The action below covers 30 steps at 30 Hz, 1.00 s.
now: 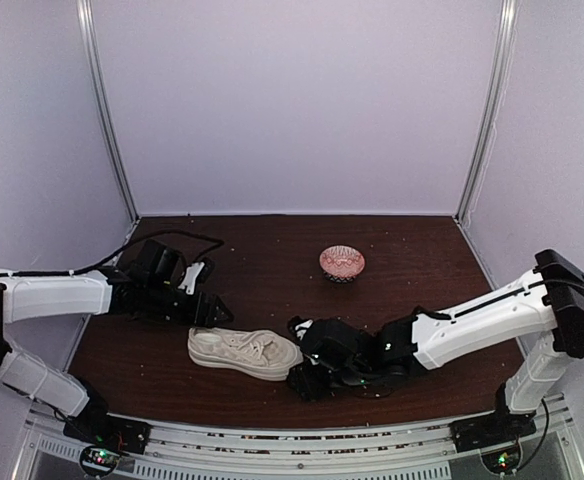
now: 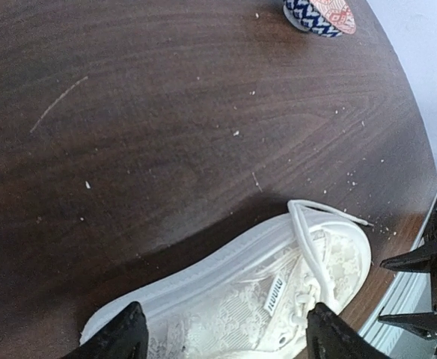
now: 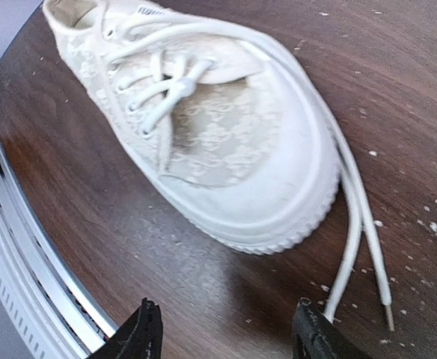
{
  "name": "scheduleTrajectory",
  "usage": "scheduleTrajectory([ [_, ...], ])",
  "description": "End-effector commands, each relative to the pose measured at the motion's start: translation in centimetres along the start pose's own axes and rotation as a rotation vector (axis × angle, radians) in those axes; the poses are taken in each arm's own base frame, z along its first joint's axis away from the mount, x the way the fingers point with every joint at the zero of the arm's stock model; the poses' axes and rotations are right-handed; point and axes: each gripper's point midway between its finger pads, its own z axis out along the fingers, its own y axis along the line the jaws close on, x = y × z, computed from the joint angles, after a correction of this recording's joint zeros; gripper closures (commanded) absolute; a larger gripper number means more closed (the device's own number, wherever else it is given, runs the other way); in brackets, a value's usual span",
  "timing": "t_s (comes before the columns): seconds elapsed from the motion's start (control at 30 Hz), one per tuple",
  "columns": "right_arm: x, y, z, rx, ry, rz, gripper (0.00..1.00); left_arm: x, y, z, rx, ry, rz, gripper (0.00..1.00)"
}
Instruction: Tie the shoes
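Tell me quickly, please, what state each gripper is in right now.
Left gripper: open, holding nothing.
Right gripper: open, holding nothing.

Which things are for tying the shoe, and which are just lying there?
For the job: the cream sneaker; its loose white laces, trailing past the toe.
Just lying about: the small patterned bowl, farther back, apart from the sneaker.

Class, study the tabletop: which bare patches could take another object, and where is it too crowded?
Free: the table between the left gripper and the bowl, behind the sneaker; also right of the bowl. Crowded: the near edge, where the sneaker toe, the loose laces and the right gripper meet.
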Motion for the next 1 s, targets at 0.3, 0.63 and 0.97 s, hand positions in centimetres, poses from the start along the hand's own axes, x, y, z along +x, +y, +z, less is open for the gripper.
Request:
scheduleTrajectory([
  [0.3, -2.7, 0.3, 4.5, -0.033, -0.01, 0.052, 0.48, 5.7, -1.1, -0.1, 0.18, 0.057, -0.127, 0.24],
  [0.63, -4.8, -1.9, 3.7, -0.017, -0.05, 0.06, 0.48, 8.9, -5.7, -2.1, 0.322, 0.078, -0.167, 0.23],
  [0.97, -4.8, -6.6, -1.9, 0.101, -0.144, 0.126, 0.31, 2.8, -4.2, -4.8, 0.029, -0.061, -0.039, 0.21],
])
